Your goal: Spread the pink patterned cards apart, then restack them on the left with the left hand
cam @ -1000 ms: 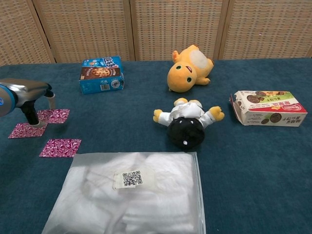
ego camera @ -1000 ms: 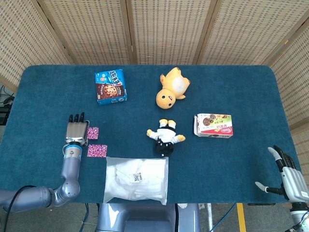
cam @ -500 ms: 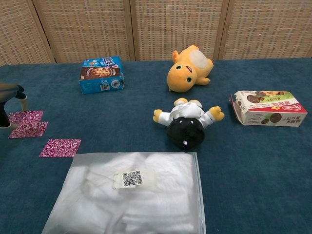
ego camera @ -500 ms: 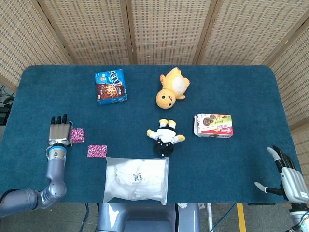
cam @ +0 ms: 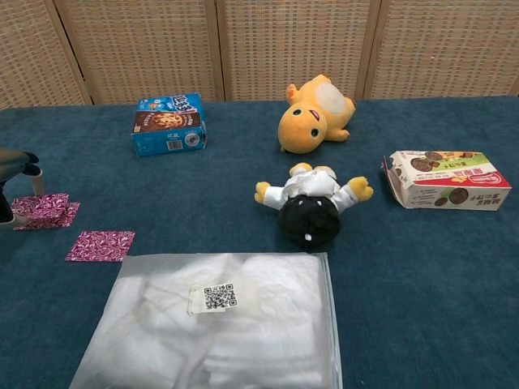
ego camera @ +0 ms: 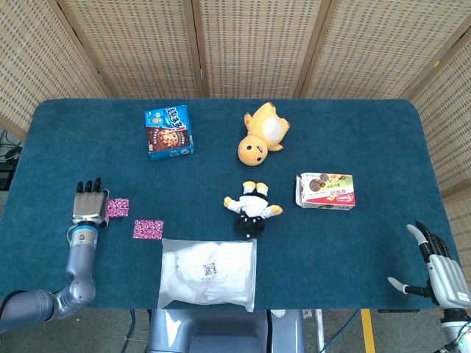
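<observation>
Slid over to the left since a second ago: the left hand (ego camera: 88,202), with one of the pink patterned cards (ego camera: 117,207) pulled along. Back then, three cards lying apart; now two of them half on top of each other, just right of the hand, one corner poking out. Looks like the start of the new pile, so spreading done and stacking begun. Still on its own: the last card (ego camera: 148,229), a little further right of the hand and nearer the front edge. Most likely next to be fetched.

Left hand with thumb and fingers bent down, a card between them. From the chest view, one fingertip (cam: 36,180) down at the edge of the pile, maybe touching it; hard to tell.

Right hand (ego camera: 441,268) far off past the front right corner of the bench (ego camera: 353,140), fingers spread, holding nothing.

Cards thin, flat and square, with shiny pink swirls. Bench cloth blue and fuzzy, so likely a bit grippy under sliding cards.

Well to the right of the left hand: a soft see-through bag (ego camera: 208,273) with white stuff inside, smooth and floppy
</observation>
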Motion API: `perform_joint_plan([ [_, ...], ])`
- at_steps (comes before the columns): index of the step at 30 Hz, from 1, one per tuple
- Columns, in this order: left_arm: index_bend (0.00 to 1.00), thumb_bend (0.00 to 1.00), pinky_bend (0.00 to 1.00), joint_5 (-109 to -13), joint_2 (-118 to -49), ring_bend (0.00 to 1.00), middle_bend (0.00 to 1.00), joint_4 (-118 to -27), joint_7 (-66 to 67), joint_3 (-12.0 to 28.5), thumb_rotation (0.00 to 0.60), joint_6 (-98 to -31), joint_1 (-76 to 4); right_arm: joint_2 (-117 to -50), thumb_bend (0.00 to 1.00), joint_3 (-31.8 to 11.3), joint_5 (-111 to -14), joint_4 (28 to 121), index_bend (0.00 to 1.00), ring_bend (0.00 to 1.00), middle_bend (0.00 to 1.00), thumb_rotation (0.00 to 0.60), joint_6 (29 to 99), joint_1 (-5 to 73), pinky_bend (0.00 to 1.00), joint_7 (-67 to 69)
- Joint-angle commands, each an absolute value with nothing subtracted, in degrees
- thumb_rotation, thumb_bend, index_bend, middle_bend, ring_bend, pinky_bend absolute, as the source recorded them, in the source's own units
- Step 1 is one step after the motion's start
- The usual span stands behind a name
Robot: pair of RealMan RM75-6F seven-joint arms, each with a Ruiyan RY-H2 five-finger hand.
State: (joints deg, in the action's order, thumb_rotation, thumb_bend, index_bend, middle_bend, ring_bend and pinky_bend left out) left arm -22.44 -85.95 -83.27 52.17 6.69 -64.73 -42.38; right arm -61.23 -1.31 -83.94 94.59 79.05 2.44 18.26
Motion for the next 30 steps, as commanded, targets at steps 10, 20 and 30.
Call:
perform_joint_plan([
  [10,0.56,0.32,0.00,-22.26,-86.70,0.00,0.00,-82.24,52.48,6.67,0.600,-64.54,-42.43,-61.21,0.10,-1.30,-83.80,94.64,0.04,0.00,0.00,0.600,78.87,2.48,0.00,18.24],
  [20,0.50,0.31,0.00,-23.94,-88.07,0.00,0.00,-80.59,51.85,6.50,0.600,-64.10,-42.36,-61.28,0.11,-1.33,-83.62,94.63,0.04,0.00,0.00,0.600,78.77,2.51,0.00,18.10],
  [30,0.44,0.31,0.00,-24.63,-88.40,0.00,0.00,-80.13,52.15,6.77,0.600,-64.81,-42.20,-61.18,0.10,-1.34,-83.71,94.57,0.04,0.00,0.00,0.600,78.86,2.47,0.00,18.44],
])
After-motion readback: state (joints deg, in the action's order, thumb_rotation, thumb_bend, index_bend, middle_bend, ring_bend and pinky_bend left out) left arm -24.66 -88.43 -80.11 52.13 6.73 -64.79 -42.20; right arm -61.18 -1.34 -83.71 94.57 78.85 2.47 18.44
